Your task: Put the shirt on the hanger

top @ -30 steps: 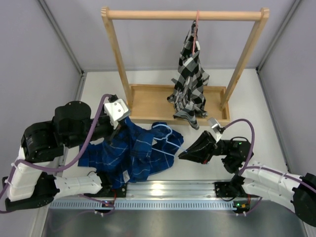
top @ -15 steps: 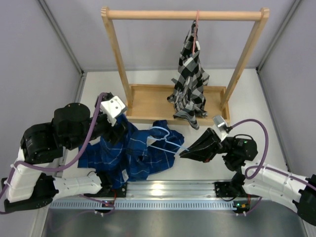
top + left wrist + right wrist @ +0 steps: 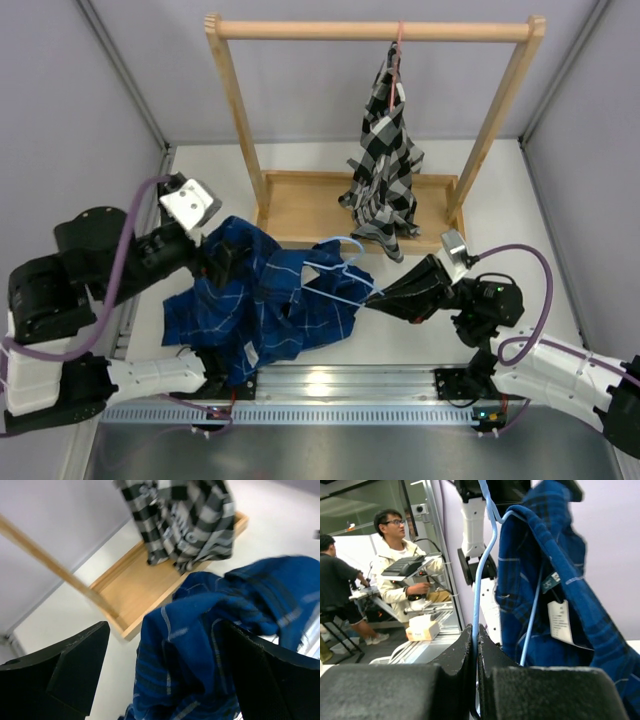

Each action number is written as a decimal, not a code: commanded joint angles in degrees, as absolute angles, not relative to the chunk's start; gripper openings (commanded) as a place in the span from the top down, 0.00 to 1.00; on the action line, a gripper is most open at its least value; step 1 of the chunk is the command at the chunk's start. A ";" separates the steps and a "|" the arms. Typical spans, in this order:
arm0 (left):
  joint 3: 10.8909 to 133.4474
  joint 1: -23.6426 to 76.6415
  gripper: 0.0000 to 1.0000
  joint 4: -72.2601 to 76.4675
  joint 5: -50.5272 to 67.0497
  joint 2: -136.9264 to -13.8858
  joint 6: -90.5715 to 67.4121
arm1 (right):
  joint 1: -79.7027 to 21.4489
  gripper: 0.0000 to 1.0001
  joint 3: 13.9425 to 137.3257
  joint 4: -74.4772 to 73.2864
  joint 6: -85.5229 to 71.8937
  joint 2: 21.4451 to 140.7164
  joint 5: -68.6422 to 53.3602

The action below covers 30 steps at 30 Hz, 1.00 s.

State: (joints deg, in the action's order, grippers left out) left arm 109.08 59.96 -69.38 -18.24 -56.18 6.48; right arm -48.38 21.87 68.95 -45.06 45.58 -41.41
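The dark blue plaid shirt [image 3: 265,300] lies bunched left of the table's middle, partly lifted. The light-blue wire hanger [image 3: 338,268] rises out of its right side. My right gripper [image 3: 374,299] is shut on the hanger's wire [image 3: 481,565], and the shirt [image 3: 545,560] drapes beside it with its white label showing. My left gripper [image 3: 222,262] stands open at the shirt's upper left. In the left wrist view its fingers [image 3: 65,670] are wide apart, with the shirt [image 3: 200,640] lying between and beyond them, not pinched.
A wooden rack [image 3: 370,30] stands at the back with a tray base [image 3: 300,205]. A black-and-white checked shirt [image 3: 385,150] hangs from it on a pink hanger. A metal rail [image 3: 330,385] runs along the near edge.
My left gripper opened, let go of the shirt and drew back to the left. The right gripper, still shut on the hanger, raised it and the shirt's right side lifted with it.
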 commanded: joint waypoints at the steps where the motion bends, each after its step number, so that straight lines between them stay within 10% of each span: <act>1: 109.87 59.94 0.02 -64.09 -6.00 -52.22 10.09 | -49.57 1.00 23.73 84.73 -42.19 44.65 -37.00; 15: 108.55 59.94 0.10 -59.68 -0.54 -54.04 19.76 | -49.57 1.00 22.24 84.46 -42.71 44.47 -35.25; 30: 106.70 59.94 0.63 -62.31 9.58 -61.08 22.06 | -49.48 1.00 23.47 84.36 -45.52 43.94 -39.28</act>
